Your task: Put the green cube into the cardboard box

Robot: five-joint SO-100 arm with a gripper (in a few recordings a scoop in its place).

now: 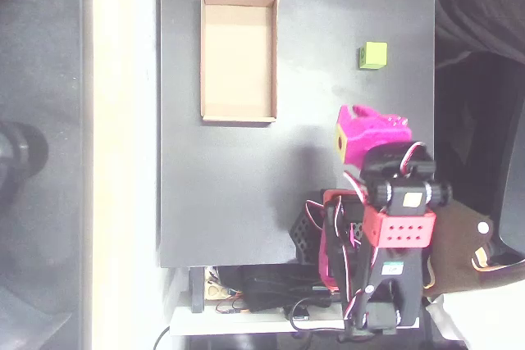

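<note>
In the overhead view, the cardboard box lies on the dark surface, its long sides running up and down the picture, and its tan floor is bare. The green cube sits on the same surface well to the right of the box, level with the box's middle, and touches nothing. It lies outside the box, with open dark surface between the two.

The arm stands lower in the picture than the box and well to its right, near the surface's lower right corner. Its magenta gripper reaches upward in the picture and ends below the cube, clearly apart from it, and below and to the right of the box's lower right corner. Seen from above, the magenta shell hides how the jaws stand, so it cannot be told whether they are released or clenched. Nothing shows between them.

Below the arm, farther still from the box, a tangle of cables and dark hardware lies at the surface's lower edge.
</note>
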